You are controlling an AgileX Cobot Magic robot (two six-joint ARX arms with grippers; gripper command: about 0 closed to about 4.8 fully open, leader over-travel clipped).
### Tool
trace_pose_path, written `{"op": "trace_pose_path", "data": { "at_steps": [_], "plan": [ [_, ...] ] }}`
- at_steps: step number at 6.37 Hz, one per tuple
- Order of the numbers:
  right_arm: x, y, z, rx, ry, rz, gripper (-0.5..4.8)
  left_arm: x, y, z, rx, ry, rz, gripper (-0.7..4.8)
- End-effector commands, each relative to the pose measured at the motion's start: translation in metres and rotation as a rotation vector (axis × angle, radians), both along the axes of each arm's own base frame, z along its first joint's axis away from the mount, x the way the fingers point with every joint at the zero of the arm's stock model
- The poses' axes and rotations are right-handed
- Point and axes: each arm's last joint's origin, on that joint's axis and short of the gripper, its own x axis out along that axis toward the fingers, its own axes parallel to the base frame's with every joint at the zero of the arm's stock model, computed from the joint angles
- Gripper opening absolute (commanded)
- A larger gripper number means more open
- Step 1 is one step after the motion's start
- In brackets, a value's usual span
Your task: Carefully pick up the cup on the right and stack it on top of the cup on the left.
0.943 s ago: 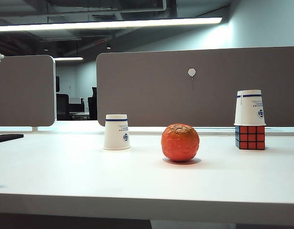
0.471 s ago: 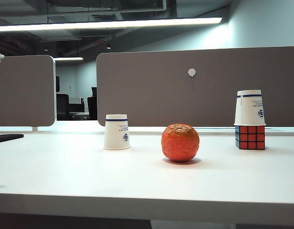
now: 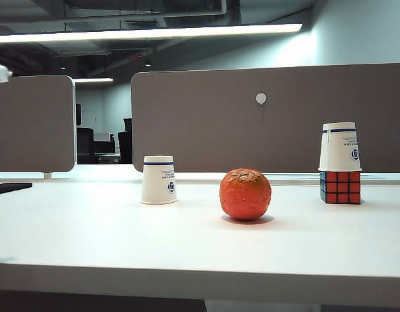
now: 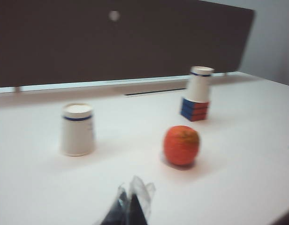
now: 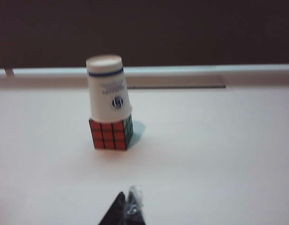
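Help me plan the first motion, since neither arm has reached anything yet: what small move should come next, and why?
Probably ease the right gripper forward toward the right cup, opening it on the way. It is shut and well short of that cup, which sits upside down on the puzzle cube. The left gripper hangs back from the left cup.

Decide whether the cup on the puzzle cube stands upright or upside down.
Upside down: the right cup has its wide rim resting on the puzzle cube and its narrow closed base on top.

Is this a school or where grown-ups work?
Probably an office. Grey desk dividers stand behind the white table, long ceiling lights hang above, and dark office chairs sit farther back.
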Motion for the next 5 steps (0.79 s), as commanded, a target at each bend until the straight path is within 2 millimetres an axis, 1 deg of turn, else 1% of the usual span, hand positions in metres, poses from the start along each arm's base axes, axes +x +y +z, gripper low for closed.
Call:
{"op": "trace_pose_path", "data": {
  "at_steps": [1,2,3,4,5],
  "plan": [
    [-0.001,0.001,0.014,0.017,-0.124,0.045,-0.06,-0.002,-0.002,0.001,0.006,-0.011,-0.116,-0.05],
    [-0.016,0.001,0.091,-0.104,-0.247,0.099,-0.05,-0.002,-0.003,0.002,0.006,-0.015,-0.118,-0.05],
    [-0.016,0.001,0.100,-0.117,-0.221,0.099,-0.06,-0.002,-0.002,0.002,0.003,-0.021,-0.102,-0.05],
    [0.012,0.007,0.182,-0.130,-0.099,0.161,-0.05,-0.003,-0.002,0.008,-0.026,-0.066,-0.106,-0.05],
    [0.057,0.015,0.209,-0.135,-0.038,0.217,-0.05,-0.003,-0.002,0.008,-0.026,-0.067,-0.106,-0.05]
  ]
}}
